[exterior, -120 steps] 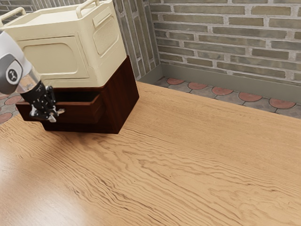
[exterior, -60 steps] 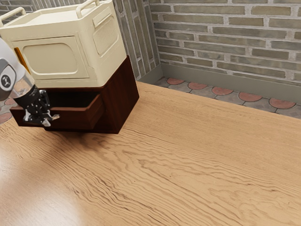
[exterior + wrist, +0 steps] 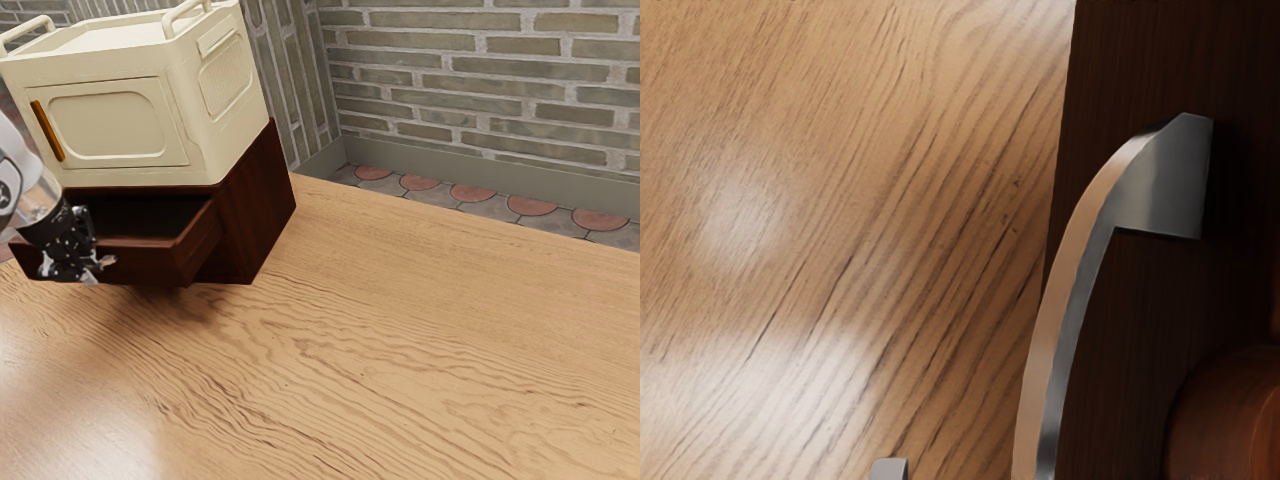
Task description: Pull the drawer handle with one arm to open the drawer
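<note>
Fingers clenched on the handle (image 3: 1048, 320) or loose around it: the exterior view won't let me tell. It does put my gripper (image 3: 87, 267) at the drawer front (image 3: 150, 263), and the drawer stands farther out than half a second ago, so the pull is working. The cabinet (image 3: 256, 220) hasn't shifted. Tabletop (image 3: 400, 350) stretches ahead of the front; I judge there's room to back away straight, minding the front's low edge near the wood.

Wrist view: the handle bows out from the dark front, mounted at its end, with tabletop beyond the front's edge.
</note>
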Controlling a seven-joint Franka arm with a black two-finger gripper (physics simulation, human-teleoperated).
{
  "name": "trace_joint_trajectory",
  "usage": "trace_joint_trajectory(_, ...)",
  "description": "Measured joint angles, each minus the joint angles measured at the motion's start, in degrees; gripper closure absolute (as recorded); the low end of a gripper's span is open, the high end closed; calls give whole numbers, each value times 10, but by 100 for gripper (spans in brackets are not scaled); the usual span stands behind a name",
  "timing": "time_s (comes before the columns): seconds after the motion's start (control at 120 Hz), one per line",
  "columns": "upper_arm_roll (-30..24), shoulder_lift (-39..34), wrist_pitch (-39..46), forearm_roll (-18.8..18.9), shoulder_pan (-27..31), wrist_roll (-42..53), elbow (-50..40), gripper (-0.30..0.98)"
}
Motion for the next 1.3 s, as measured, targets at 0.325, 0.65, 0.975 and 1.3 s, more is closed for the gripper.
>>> trace_joint_trajectory(0.325, 13, -28, 10, 0, -9, 0, -25, 64)
trace_joint_trajectory(0.65, 21, -80, 23, -2, -10, -1, -80, 64)
trace_joint_trajectory(0.975, 23, -94, 27, -1, -11, -1, -92, 63)
trace_joint_trajectory(1.3, 28, -105, 28, 0, -19, 1, -85, 55)
